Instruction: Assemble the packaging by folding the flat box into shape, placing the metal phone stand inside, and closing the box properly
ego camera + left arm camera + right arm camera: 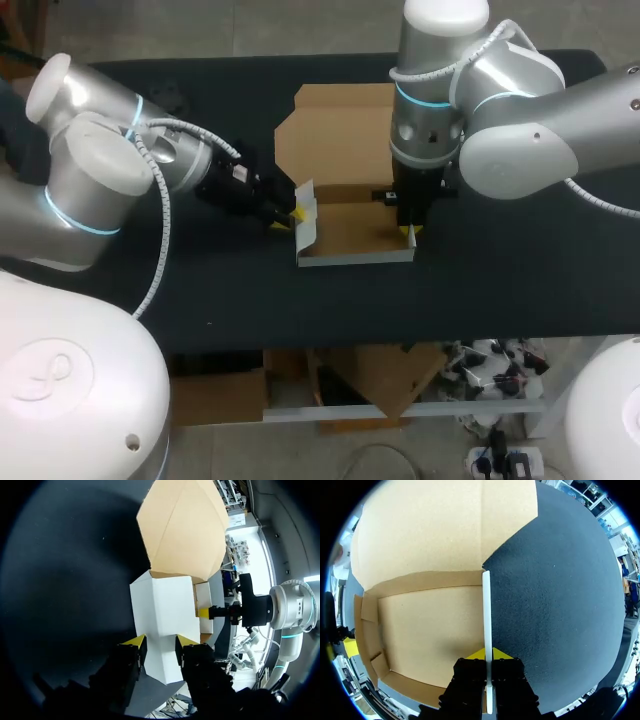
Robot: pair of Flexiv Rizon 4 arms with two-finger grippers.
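Right gripper (488, 655) is clamped on the thin right wall of the box (430, 630), one yellow tip on each side of the white edge, pointed straight down from above. The box (345, 228) is seen half folded on the black table (200, 290), near its middle: brown tray floor, low walls raised, white outside. The lid (335, 130) is laid flat on the table on the far side of the tray, unfolded, brown side up. Left gripper (298, 213) is held low at the left side of the box, fingers spread apart and not clenched. The white left flap (162, 615) is tilted outward and lies between the spread fingers (135, 641); firm contact on both sides cannot be told. Across the tray, the right gripper (203, 612) is seen from the left wrist, at the opposite wall.
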